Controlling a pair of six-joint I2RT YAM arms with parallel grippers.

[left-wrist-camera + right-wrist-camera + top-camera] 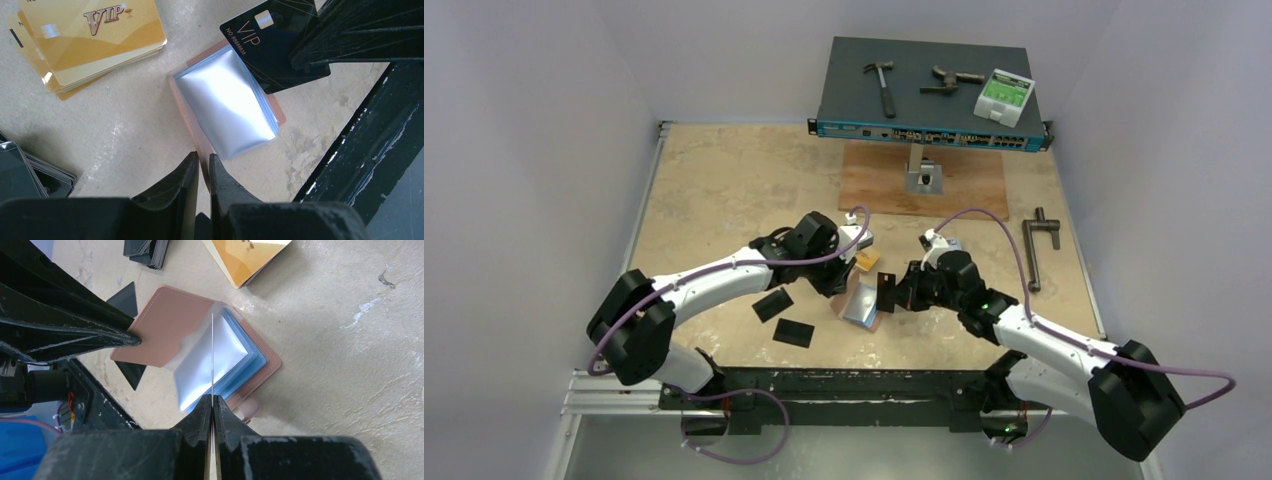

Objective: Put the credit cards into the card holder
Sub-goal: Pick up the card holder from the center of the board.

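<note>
Robot lab bench (724, 190), white enclosure walls (524, 150), network switch (929, 105), hammer (885, 88)

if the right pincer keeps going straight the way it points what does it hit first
Likely the clear sleeves of the open card holder: the black card clamped in the right pincer leads, edge-on, over them. Depth is hard to judge.
</note>
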